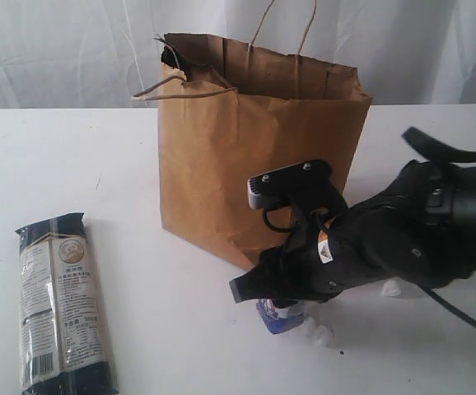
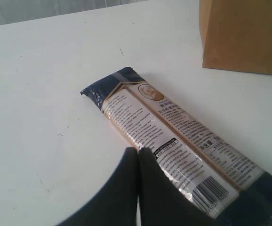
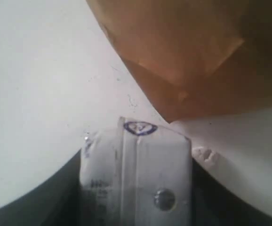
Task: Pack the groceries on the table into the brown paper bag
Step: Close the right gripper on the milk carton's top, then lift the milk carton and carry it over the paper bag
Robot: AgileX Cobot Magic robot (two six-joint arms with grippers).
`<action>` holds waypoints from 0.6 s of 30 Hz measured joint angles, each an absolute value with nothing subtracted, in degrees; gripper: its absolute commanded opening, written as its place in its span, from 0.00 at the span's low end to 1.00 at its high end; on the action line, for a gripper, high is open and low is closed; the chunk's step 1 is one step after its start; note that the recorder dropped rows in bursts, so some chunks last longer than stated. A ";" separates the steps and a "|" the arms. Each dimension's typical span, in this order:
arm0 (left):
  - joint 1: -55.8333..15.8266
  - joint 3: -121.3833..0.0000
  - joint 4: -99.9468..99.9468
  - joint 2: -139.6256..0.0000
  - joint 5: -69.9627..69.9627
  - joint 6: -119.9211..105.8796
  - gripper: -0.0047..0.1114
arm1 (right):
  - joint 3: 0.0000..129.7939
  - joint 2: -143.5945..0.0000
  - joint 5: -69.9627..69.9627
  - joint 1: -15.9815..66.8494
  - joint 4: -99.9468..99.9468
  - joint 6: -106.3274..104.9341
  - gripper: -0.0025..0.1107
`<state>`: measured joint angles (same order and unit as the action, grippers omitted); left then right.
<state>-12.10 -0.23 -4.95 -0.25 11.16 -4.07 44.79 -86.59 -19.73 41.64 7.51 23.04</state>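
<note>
On carton (image 3: 136, 174), blue oval emblem (image 3: 140, 127)

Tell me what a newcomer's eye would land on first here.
The tall brown paper bag stands upright in the middle of the table. At its near corner the black right gripper reaches down around a small white-blue carton that it holds above the tabletop. On the left, a long dark-blue noodle packet lies flat.

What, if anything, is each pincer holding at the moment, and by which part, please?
The right pincer clasps the small white-blue carton by its two opposite side faces. The left pincer is shut, holding nothing.
</note>
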 measured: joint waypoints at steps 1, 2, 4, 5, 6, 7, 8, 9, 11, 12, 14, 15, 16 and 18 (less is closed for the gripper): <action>-12.10 -0.23 -4.95 -0.25 11.16 -4.07 0.04 | 44.29 -84.70 -19.99 41.90 7.51 23.04 0.02; -12.10 -0.23 -4.95 -0.25 11.16 -4.07 0.04 | 43.78 -82.60 -20.49 42.19 7.51 23.04 0.02; -12.10 -0.23 -4.95 -0.25 11.16 -4.07 0.04 | 43.06 -78.42 -21.81 43.19 7.51 23.04 0.02; -12.10 -0.23 -4.95 -0.25 11.16 -4.07 0.04 | 42.68 -75.96 -22.53 43.81 7.51 23.04 0.02; -12.10 -0.23 -4.95 -0.25 11.16 -4.07 0.04 | 42.68 -73.90 -23.39 44.30 7.51 23.04 0.02; -12.10 -0.23 -4.95 -0.25 11.16 -4.07 0.04 | 42.68 -71.28 -24.32 44.88 7.51 23.04 0.02; -12.10 -0.23 -4.95 -0.25 11.16 -4.07 0.04 | 42.68 -68.52 -25.11 45.41 7.51 23.04 0.02; -12.10 -0.23 -4.95 -0.25 11.16 -4.07 0.04 | 42.68 -65.76 -25.91 45.74 7.42 22.93 0.02; -12.10 -0.23 -4.95 -0.25 11.16 -4.07 0.04 | 42.68 -60.23 -27.57 46.02 7.52 22.83 0.02; -12.10 -0.23 -4.95 -0.25 11.16 -4.07 0.04 | 42.68 -58.09 -28.38 46.10 7.96 22.84 0.02; -12.10 -0.23 -4.95 -0.25 11.16 -4.07 0.04 | 43.60 -53.45 -30.74 46.24 10.40 22.84 0.02; -12.10 -0.23 -4.95 -0.25 11.16 -4.07 0.04 | 44.32 -51.98 -31.76 46.24 11.96 22.84 0.02; -12.10 -0.23 -4.95 -0.25 11.16 -4.07 0.04 | 45.44 -50.56 -32.80 46.24 14.25 22.84 0.02; -12.10 -0.23 -4.95 -0.25 11.16 -4.07 0.04 | 48.13 -49.19 -34.61 46.24 19.66 23.20 0.02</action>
